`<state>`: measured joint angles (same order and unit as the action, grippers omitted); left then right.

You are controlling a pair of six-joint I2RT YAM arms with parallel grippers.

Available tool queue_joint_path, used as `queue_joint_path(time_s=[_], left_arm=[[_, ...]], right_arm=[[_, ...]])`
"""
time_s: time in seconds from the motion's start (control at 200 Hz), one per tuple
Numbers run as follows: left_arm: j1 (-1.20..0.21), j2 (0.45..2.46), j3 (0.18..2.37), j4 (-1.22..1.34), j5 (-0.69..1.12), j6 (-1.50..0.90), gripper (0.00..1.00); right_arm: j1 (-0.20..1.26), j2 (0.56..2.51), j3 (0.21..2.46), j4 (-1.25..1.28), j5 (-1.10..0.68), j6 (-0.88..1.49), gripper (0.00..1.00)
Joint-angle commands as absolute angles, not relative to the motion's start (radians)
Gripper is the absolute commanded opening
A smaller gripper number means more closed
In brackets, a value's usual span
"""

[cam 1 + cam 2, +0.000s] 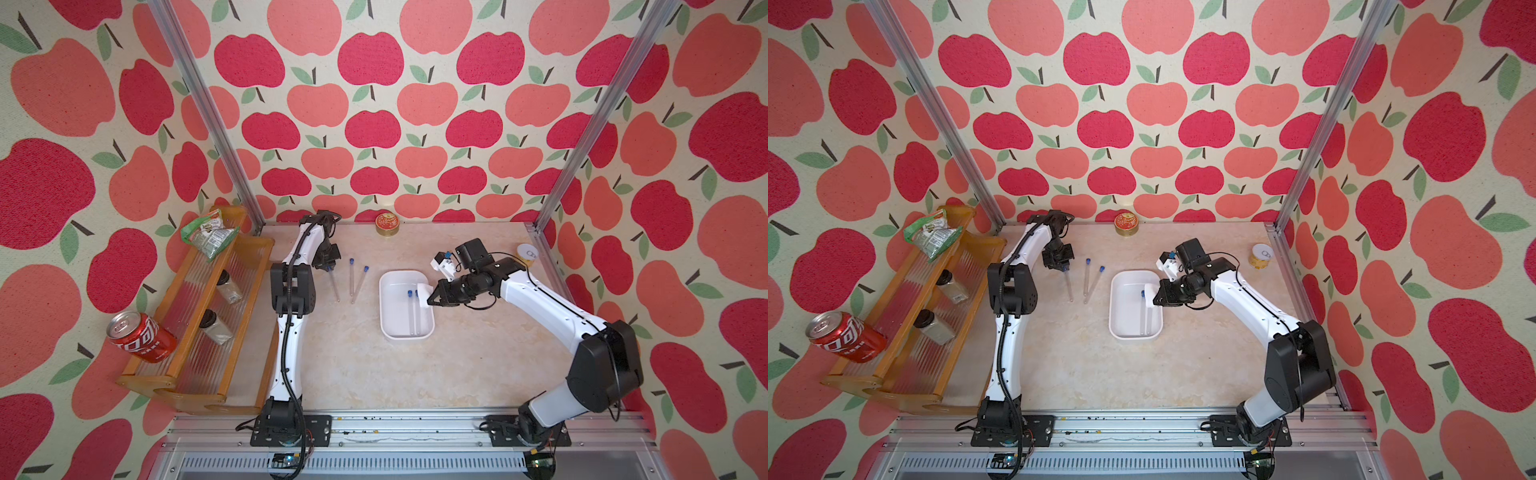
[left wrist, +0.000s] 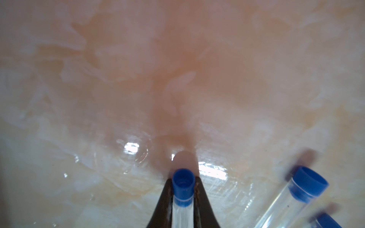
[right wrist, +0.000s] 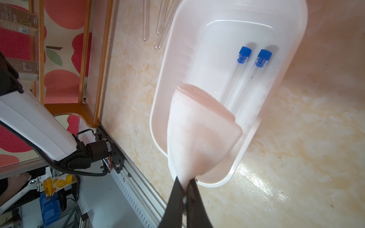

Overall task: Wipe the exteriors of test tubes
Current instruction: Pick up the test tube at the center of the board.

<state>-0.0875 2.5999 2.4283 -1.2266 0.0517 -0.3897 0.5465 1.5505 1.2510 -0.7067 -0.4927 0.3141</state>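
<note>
Three clear, blue-capped test tubes lie on the marbled table left of a white tray (image 1: 405, 336). My left gripper (image 2: 182, 189) is shut on the leftmost tube (image 1: 333, 286) at its blue cap (image 2: 182, 180), with a black finger (image 2: 164, 199) on each side. The two neighbouring tubes (image 1: 351, 278) (image 1: 360, 282) lie free beside it. Two more tubes (image 3: 240, 69) (image 3: 258, 71) rest side by side inside the tray. My right gripper (image 3: 184, 183) is shut on a folded white cloth (image 3: 197, 138) that hangs over the tray's right side.
A wooden rack (image 1: 199, 316) along the left edge carries a red soda can (image 1: 141, 336), two dark-lidded jars (image 1: 228, 286) and a snack bag (image 1: 208, 232). A round red tin (image 1: 387, 224) stands at the back wall. A yellow can (image 1: 1261, 255) is at the back right.
</note>
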Motion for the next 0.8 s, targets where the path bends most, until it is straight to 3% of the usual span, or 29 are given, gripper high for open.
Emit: queue_joint_path(time_s=[0.0,0.315,0.795], left_arm=[[-0.092,2.651,2.428,-1.264,0.043,-0.378,0.11],[-0.108,2.542,2.352,-1.245,0.074,-0.371,0.06],[-0.266,2.039,1.95,-1.138,0.154,-0.412,0.1]], right_arm=[[0.538,1.527,1.241,-0.721,-0.514,0.296,0.0],[0.538,1.523,1.234,-0.718,-0.516,0.297,0.0],[0.637,1.601,1.263,-0.574,-0.615,0.375,0.0]])
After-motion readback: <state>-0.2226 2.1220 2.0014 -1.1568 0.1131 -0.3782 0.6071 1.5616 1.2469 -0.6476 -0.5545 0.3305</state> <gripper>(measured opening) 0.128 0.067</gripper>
